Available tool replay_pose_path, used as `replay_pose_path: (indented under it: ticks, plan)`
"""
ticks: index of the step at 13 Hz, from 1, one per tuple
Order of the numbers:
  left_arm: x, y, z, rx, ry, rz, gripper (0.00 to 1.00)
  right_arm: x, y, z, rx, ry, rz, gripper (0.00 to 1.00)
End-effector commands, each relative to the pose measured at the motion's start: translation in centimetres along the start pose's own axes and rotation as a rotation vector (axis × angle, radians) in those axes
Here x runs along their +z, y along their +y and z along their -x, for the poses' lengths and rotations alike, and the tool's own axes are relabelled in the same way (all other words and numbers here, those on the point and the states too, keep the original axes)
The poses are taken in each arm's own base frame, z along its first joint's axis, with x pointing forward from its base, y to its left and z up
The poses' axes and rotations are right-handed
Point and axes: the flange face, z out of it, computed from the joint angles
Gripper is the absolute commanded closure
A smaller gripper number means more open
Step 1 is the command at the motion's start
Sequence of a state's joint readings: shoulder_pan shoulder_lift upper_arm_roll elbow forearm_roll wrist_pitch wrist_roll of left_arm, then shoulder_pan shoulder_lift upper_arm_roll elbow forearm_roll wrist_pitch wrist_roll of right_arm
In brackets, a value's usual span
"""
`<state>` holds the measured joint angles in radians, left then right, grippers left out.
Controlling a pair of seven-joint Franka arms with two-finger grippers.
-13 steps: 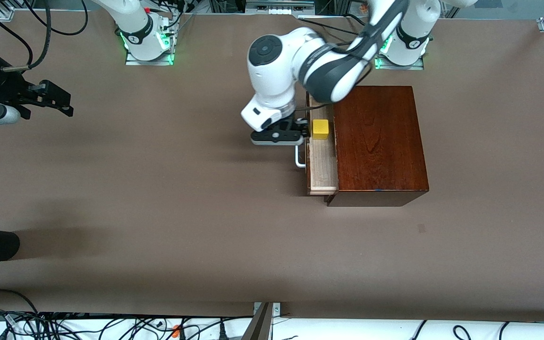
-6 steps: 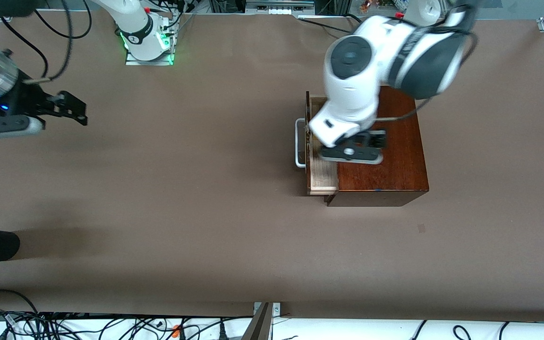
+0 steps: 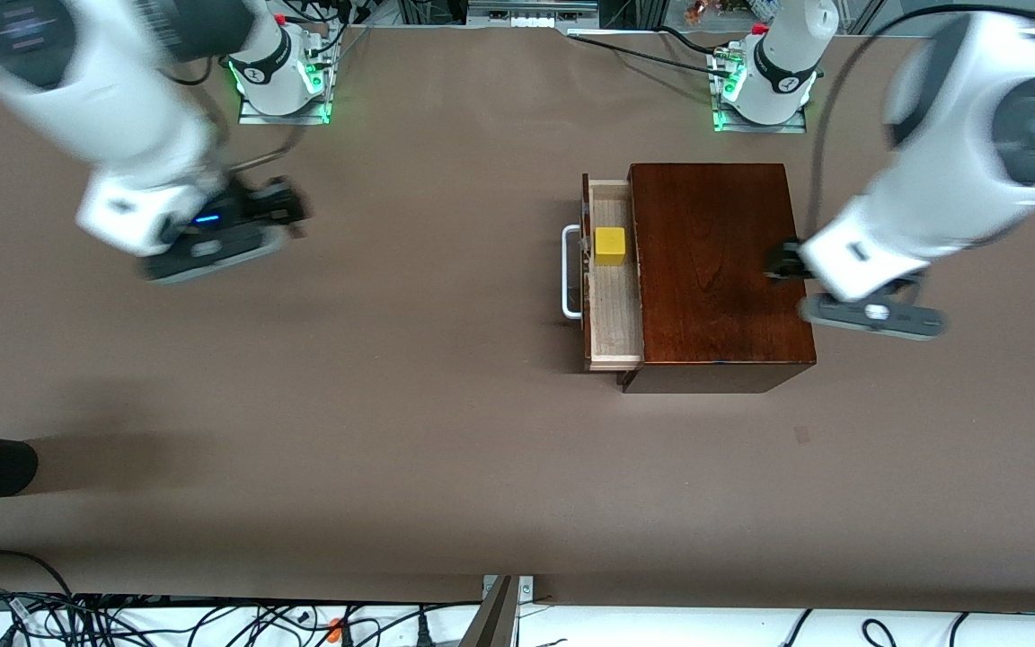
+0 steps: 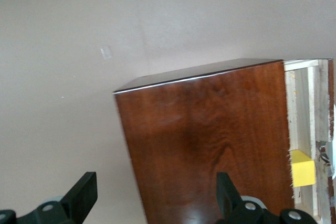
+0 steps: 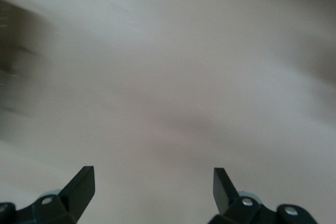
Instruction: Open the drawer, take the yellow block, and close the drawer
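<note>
Drawer (image 3: pixel 612 296) pulled out at box's (image 3: pixel 715 270) 9 o'clock; yellow block (image 3: pixel 609 245) inside. Left gripper (image 4: pixel 155 195) spread wide, empty, over box's 3 o'clock edge. Right gripper (image 5: pixel 152 192) wide, empty, over bare table (image 3: pixel 392 404).

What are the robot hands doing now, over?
Left hand open, over box edge. Right hand open, over bare table. Yellow block in open drawer. Nothing blocking.

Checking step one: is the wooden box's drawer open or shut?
Open: the pale-wood drawer sticks out of the reddish-brown box, small yellow block inside.
</note>
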<state>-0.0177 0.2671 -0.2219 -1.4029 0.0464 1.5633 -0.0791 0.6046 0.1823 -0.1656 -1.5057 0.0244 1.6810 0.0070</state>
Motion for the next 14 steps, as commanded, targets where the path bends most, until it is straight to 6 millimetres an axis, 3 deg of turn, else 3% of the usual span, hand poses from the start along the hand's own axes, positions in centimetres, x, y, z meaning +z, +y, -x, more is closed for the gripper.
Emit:
replay_pose_path:
  ticks: [1, 4, 5, 7, 11, 14]
  plan:
    - [-1.6, -3.4, 2.3, -0.041, 0.008, 0.016, 0.00, 2.0, -10.5, -1.6, -0.165, 0.079, 0.033, 0.00]
    - [-3.1, -4.8, 4.7, -0.077, 0.133, 0.013, 0.00, 5.1, -18.0, -2.1, -0.362, 0.099, 0.044, 0.00]
    - [-2.6, -5.8, 5.6, -0.095, 0.186, 0.014, 0.00, 5.7, -20.6, -2.4, -0.436, 0.112, 0.041, 0.00]
    - [-2.4, -5.6, 7.4, -0.096, 0.199, 0.002, 0.00, 7.1, -26.3, -1.7, -0.547, 0.108, 0.042, 0.00]
    - [-2.8, -5.7, 7.4, -0.082, 0.144, -0.032, 0.00, 11.5, -34.4, -0.8, -0.830, 0.102, 0.076, 0.00]
    - [-2.9, -6.0, 7.2, -0.086, 0.138, -0.032, 0.00, 14.5, -39.3, -0.8, -0.996, 0.124, 0.051, 0.00]
